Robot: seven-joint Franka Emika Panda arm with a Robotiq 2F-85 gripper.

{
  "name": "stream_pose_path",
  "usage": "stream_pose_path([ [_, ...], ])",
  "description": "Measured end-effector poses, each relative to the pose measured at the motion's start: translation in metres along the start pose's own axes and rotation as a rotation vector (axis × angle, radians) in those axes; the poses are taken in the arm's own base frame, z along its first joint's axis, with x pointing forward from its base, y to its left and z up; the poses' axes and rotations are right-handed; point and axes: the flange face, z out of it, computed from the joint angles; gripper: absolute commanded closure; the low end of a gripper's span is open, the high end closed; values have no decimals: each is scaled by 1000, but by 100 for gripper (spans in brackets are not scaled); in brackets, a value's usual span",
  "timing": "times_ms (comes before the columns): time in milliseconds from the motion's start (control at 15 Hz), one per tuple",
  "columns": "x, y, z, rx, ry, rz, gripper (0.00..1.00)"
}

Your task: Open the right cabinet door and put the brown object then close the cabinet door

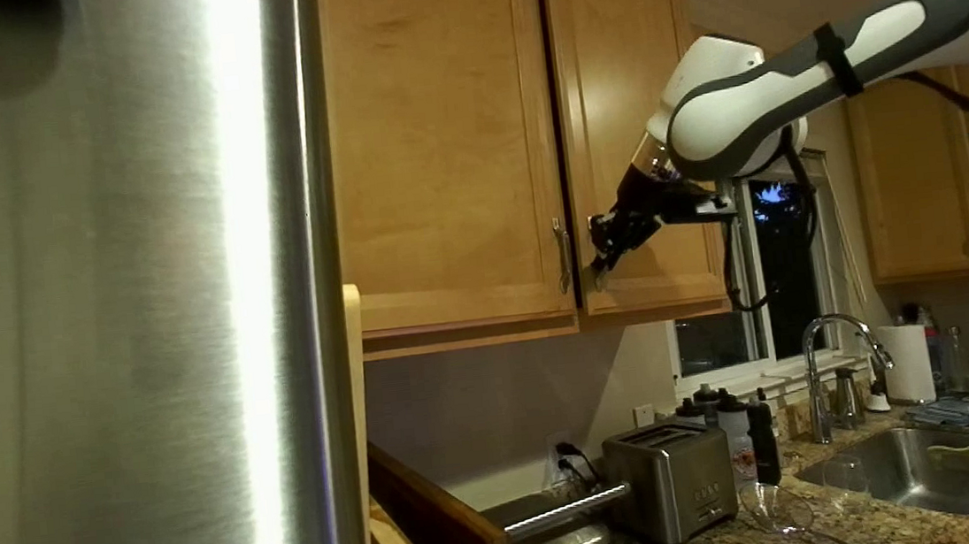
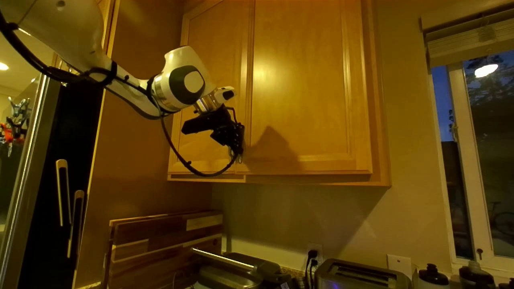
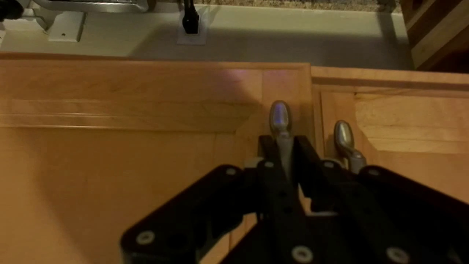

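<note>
On the big wooden cabinet [image 1: 481, 143], the right cabinet door [image 2: 307, 92] fills the right side. A thin brown wooden strip [image 1: 356, 364] shows left of the cabinet. Low on the cabinet, the gripper [image 3: 285, 143] squeezes that door's metal handle [image 3: 280, 117].

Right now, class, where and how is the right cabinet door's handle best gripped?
Pinch the handle's slim bar, just above its flared lower end, coming from in front of the right cabinet door, as the gripper does now with a jaw on either side. The bar is thin and upright, so a sideways squeeze should suit.
</note>
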Motion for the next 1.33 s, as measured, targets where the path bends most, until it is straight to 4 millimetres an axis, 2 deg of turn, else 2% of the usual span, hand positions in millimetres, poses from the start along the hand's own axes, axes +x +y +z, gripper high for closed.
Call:
stream_pose_path([
  [267,-38,12,-45,-16,-18,17,90],
  [667,-96,39,-115,-115,-58,188,90],
  [733,-103,43,-123,-134,-62,210,58],
  [800,-109,47,-131,-151,-67,226,56],
  [1000,-121,54,-140,-183,-112,231,38],
  [1333,-159,40,-121,-187,-408,118,6],
])
